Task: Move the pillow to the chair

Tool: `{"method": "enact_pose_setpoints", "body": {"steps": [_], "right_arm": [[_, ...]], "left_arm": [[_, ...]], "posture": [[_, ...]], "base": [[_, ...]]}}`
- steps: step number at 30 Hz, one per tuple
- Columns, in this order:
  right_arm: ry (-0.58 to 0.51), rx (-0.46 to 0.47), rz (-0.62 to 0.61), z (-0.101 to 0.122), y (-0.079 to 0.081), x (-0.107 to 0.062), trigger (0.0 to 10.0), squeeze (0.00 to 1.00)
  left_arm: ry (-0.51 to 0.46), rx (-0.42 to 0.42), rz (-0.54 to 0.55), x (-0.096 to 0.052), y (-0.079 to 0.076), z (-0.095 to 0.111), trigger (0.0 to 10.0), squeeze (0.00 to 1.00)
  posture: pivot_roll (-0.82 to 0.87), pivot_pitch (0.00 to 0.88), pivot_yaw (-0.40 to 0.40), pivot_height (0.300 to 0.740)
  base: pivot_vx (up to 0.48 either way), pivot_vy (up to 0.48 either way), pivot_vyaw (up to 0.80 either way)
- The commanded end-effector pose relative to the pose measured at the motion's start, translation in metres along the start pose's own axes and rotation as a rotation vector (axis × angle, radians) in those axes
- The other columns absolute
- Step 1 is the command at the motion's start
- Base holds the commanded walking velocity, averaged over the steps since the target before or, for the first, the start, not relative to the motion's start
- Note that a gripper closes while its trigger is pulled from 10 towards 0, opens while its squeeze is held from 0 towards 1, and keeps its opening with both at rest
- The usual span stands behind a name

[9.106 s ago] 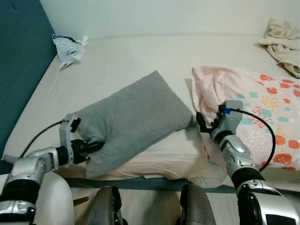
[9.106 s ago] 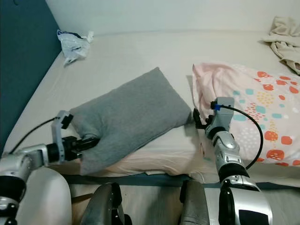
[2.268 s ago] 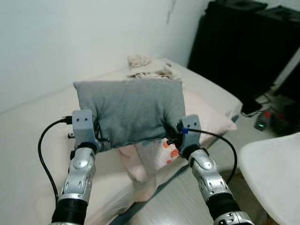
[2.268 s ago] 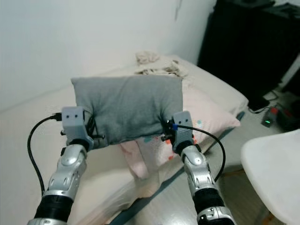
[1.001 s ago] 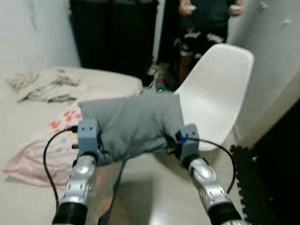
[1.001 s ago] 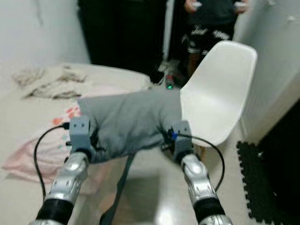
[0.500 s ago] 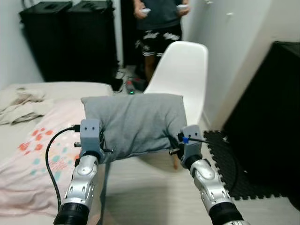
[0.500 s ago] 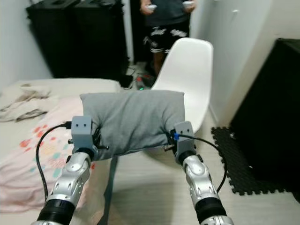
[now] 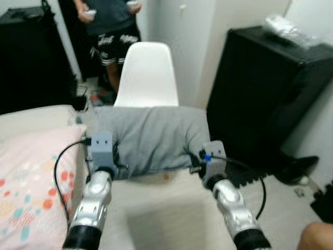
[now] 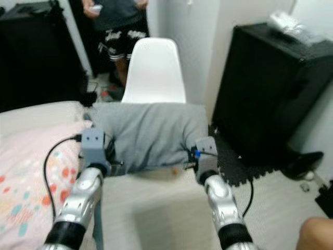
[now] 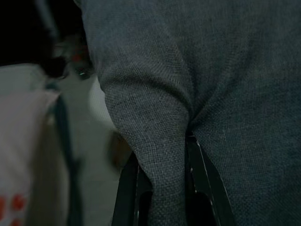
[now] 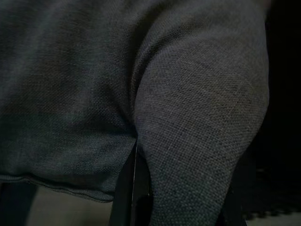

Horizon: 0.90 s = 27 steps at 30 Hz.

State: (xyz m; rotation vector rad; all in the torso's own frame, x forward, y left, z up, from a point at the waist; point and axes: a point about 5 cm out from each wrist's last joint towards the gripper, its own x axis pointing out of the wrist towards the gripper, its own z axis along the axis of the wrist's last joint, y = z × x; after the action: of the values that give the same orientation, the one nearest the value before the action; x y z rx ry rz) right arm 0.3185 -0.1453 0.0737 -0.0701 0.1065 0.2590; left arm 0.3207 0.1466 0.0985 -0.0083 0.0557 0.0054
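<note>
Pillow first: the grey knit-covered pillow [image 9: 151, 136] hangs in mid-frame of the head views, held off the floor between both arms, just in front of the white moulded plastic chair [image 9: 147, 73] in the upper middle. It looks light and very soft (the cover bunches into deep folds wherever it is pinched), so it should sag and swing but not break or slip easily. The two lower corners seem the sensible hold. The left gripper [image 11: 164, 188] has its black fingers [image 11: 129, 188] closed narrow on a fold of grey cloth; the right gripper [image 12: 181, 188] likewise pinches a bunched corner. A pink patterned bedcover [image 9: 31, 177] lies at lower left, a black cabinet [image 9: 260, 94] at right, and a person [image 9: 109, 26] stands at upper left. I can read no brand, label or writing anywhere except the white lettering on the person's black shorts.
</note>
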Motion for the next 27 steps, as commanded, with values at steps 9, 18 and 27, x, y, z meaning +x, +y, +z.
{"method": "enact_pose_setpoints", "body": {"steps": [9, 18, 27], "right_arm": [[-0.010, -0.026, 0.052, 0.0013, 0.0118, 0.0022, 10.0, 0.00], [-0.015, -0.040, 0.057, 0.0021, 0.0116, 0.0017, 10.0, 0.00], [-0.014, -0.043, 0.061, 0.0018, 0.0121, 0.0016, 10.0, 0.00]], "left_arm": [[-0.054, -0.017, -0.013, 0.0000, -0.0043, 0.0098, 10.0, 0.00], [-0.060, -0.005, -0.022, -0.0007, -0.0057, 0.0096, 10.0, 0.00], [-0.061, -0.005, -0.020, -0.0009, -0.0049, 0.0100, 10.0, 0.00]], "posture": [[-0.02, 0.077, 0.024, 0.740], [-0.02, 0.080, 0.020, 0.740], [-0.02, 0.083, 0.016, 0.740]], "base": [[0.028, 0.000, 0.00], [0.293, 0.000, 0.00], [0.307, 0.000, 0.00]]}}
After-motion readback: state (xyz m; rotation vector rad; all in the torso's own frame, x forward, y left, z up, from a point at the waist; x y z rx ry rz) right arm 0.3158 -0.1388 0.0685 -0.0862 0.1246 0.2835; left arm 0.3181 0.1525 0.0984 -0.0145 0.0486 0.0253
